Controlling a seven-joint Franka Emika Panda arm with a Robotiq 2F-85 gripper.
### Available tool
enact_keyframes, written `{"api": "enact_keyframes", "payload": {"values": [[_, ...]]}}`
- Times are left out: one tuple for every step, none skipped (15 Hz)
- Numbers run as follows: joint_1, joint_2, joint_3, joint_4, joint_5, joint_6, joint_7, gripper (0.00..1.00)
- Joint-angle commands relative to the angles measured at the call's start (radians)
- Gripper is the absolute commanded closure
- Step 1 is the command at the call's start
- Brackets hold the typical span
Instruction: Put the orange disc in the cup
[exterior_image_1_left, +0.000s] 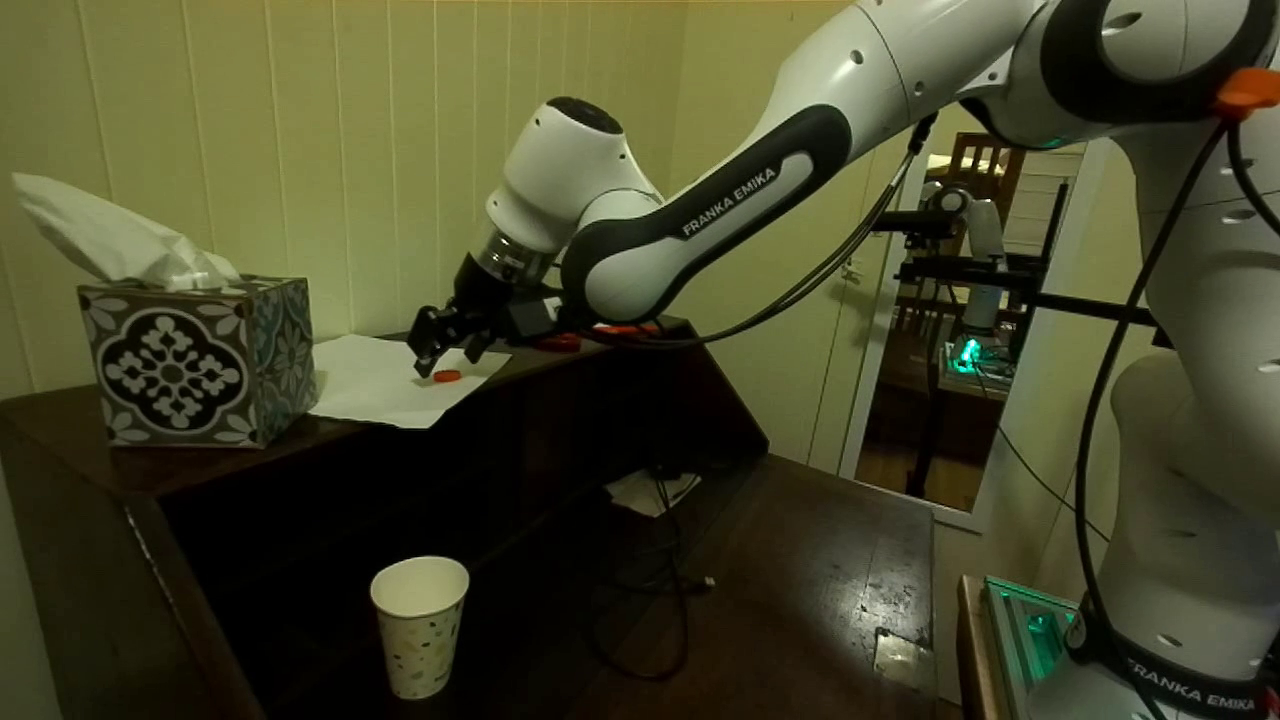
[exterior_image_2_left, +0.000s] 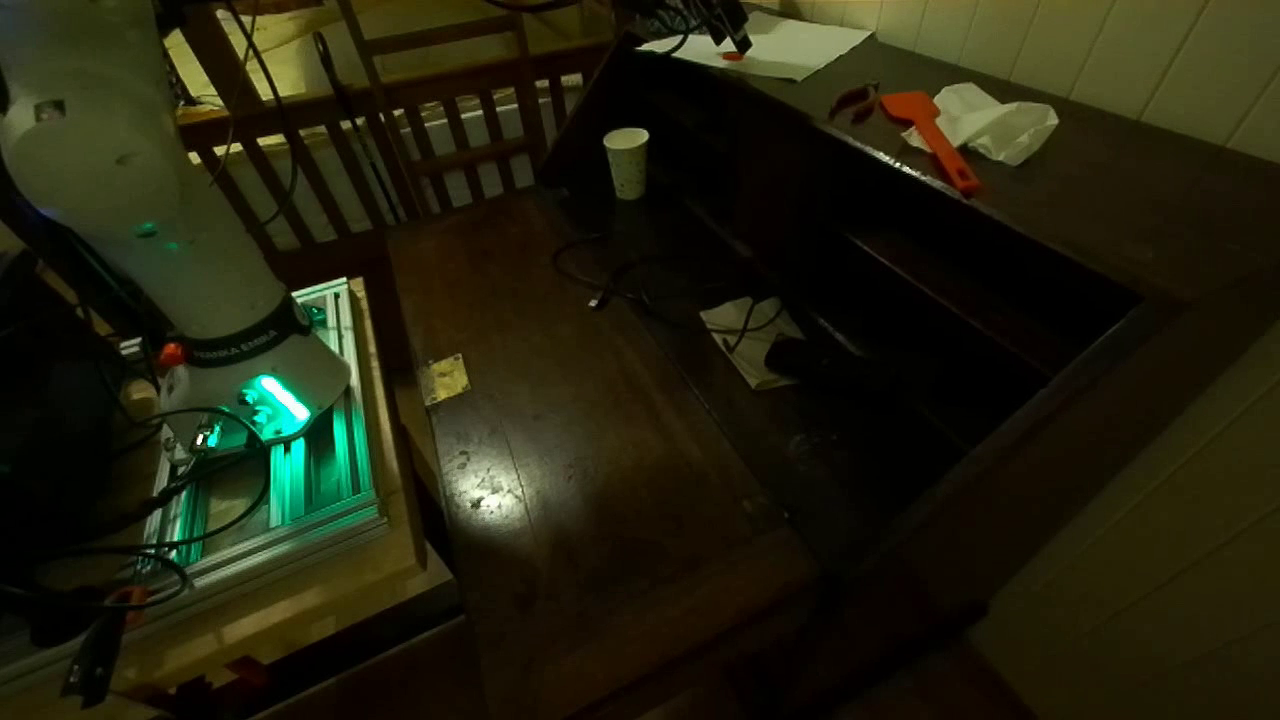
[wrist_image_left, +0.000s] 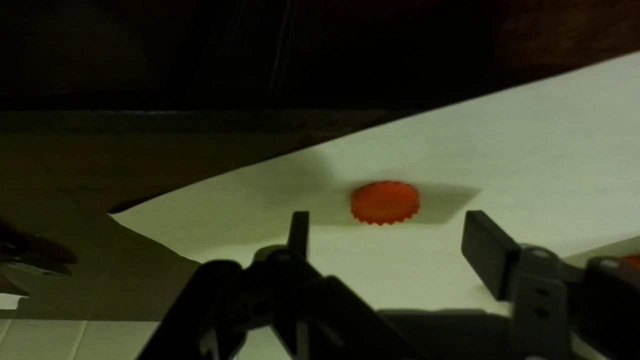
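Orange-red, flat and notched around its edge, the disc (wrist_image_left: 385, 202) lies on a sheet of white paper (exterior_image_1_left: 375, 388) spread over the upper top of a dark wooden desk (exterior_image_1_left: 820, 560). Just above the paper hangs the black gripper (exterior_image_1_left: 449, 360), its jaws well apart; in the wrist view the disc shows at the mouth of the gap between them, with paper visible between it and each jaw. The white robot arm (exterior_image_1_left: 900, 60) spans the scene from the right. The cup (exterior_image_1_left: 422, 640), white with small dark flecks, stands upright on the desk's lower level, near left in an exterior view and well apart from the disc. A patterned tissue box (exterior_image_1_left: 175, 375) stands at the left of the upper top, just beside the paper, a white tissue (exterior_image_1_left: 130, 240) sticking up from it. In an exterior view, a long-handled red-orange tool (exterior_image_2_left: 930, 140) lies on the upper top, nearer and to the right of the paper, a crumpled white sheet (exterior_image_2_left: 1000, 125) showing on both sides of its handle. Just left of it is a small dark thing (exterior_image_2_left: 862, 97), too dim to name. A pale sheet (exterior_image_2_left: 750, 365) lies on the lower level, nearer than the cup.
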Motion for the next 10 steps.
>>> {"api": "enact_keyframes", "payload": {"values": [[0.02,0.026,-0.023,0.025,-0.031,0.014,0.037,0.19],[0.022,0.029,-0.026,0.025,-0.029,0.015,0.037,0.24],[0.025,0.032,-0.029,0.027,-0.032,0.024,0.042,0.24],[0.026,0.034,-0.029,0.026,-0.03,0.026,0.042,0.28],[0.029,0.036,-0.032,0.026,-0.031,0.028,0.046,0.3],[0.032,0.037,-0.036,0.026,-0.034,0.03,0.049,0.37],[0.035,0.037,-0.039,0.026,-0.033,0.029,0.05,0.44],[0.038,0.037,-0.043,0.025,-0.031,0.031,0.049,0.45],[0.041,0.036,-0.046,0.026,-0.032,0.032,0.05,0.56],[0.043,0.035,-0.049,0.026,-0.033,0.033,0.05,0.7]]}}
